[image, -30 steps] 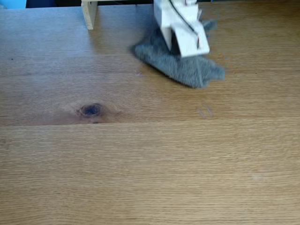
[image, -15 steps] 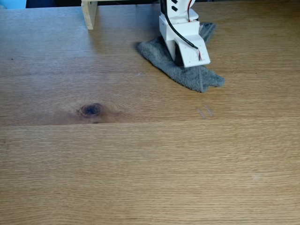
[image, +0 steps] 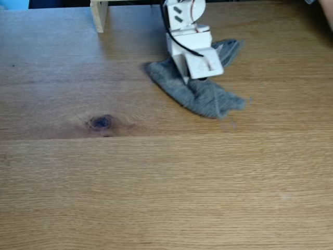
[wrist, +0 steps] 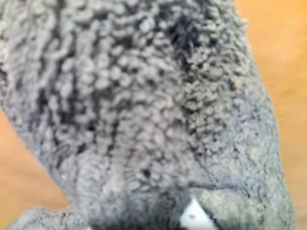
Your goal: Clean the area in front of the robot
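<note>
The grey cloth [image: 195,94] is judged soft, light and limp; a bunched fold is best gripped. The claw [image: 196,78] is pressed into it on the counter [image: 156,182]; closure cannot be told.

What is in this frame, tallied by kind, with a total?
Grey terry cloth: 1, lying on the table under the arm's end
White robot arm: 1
Pale wooden post: 1, at the far edge
Oak-grain tabletop: 1
Dark knot in the wood: 1
Total: 5
</note>
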Controlling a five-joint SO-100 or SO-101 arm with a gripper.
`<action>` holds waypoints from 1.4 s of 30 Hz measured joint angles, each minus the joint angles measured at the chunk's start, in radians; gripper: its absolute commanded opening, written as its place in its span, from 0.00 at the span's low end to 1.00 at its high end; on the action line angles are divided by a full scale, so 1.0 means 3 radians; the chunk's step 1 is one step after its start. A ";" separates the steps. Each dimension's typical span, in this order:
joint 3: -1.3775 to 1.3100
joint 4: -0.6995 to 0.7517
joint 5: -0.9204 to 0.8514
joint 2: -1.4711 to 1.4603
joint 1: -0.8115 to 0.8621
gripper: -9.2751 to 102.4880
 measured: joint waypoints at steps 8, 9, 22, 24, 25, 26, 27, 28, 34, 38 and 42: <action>-0.0015 0.0731 -0.0389 0.0082 0.0982 0.08; -0.0020 0.0885 -0.0394 0.0123 0.1089 0.08; 0.0041 0.1974 -0.0015 0.0445 0.0854 0.08; 0.0056 0.1866 -0.0015 0.0476 0.0644 0.08; 0.0056 0.1805 -0.0015 0.0486 0.0537 0.08; 0.0061 0.1754 -0.0015 0.0486 0.0450 0.08; 0.0061 0.1652 -0.0020 0.0481 0.0363 0.08; 0.0066 0.1529 -0.0041 0.0455 0.0302 0.08; 0.0230 0.0675 -0.0266 0.0143 0.0409 0.08; 0.0399 0.0199 -0.0593 -0.0015 0.0731 0.08; 0.0465 0.0051 -0.0844 -0.0041 0.0987 0.08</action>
